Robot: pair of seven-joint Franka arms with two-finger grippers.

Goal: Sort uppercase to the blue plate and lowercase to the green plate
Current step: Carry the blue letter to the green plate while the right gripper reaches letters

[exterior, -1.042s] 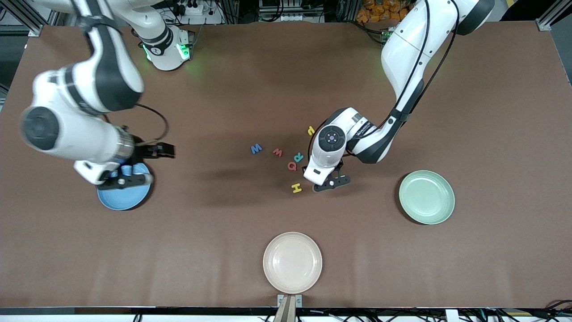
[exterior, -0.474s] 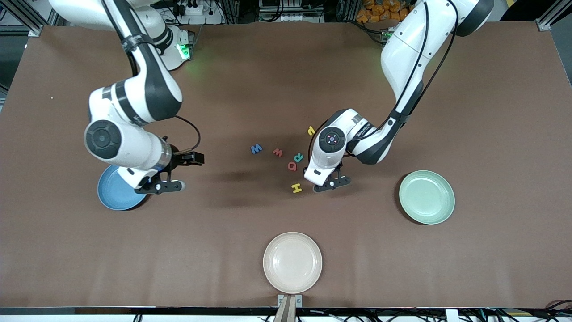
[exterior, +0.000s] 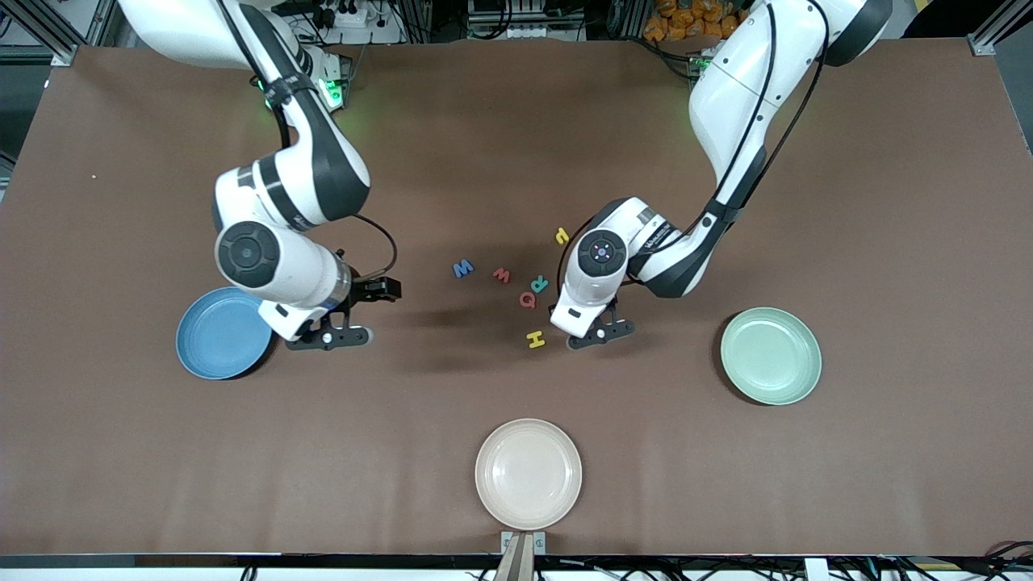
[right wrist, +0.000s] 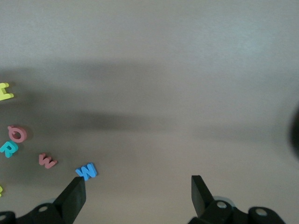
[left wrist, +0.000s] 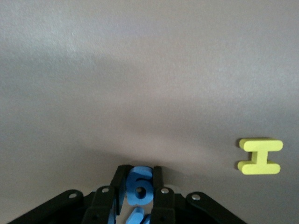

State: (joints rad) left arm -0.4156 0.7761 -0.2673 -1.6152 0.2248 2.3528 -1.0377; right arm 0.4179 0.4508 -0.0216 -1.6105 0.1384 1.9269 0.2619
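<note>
We see the brown table (exterior: 516, 145) with a cream plate (exterior: 529, 474), blue plate (exterior: 214, 339) and green plate (exterior: 771, 355). Our right gripper (exterior: 327, 337) hangs spread wide beside the blue plate. Our left gripper (left wrist: 138, 186) pinches the blue g (left wrist: 139, 186) beside the yellow H (exterior: 535, 339); the other letters lie close by.

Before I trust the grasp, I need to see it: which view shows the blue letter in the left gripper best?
The left wrist view: the blue g sits pinched between the left gripper fingers. In the front view the arm hides it; the right wrist view misses it.

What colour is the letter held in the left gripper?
Blue; the letter shows best in the left wrist view.
</note>
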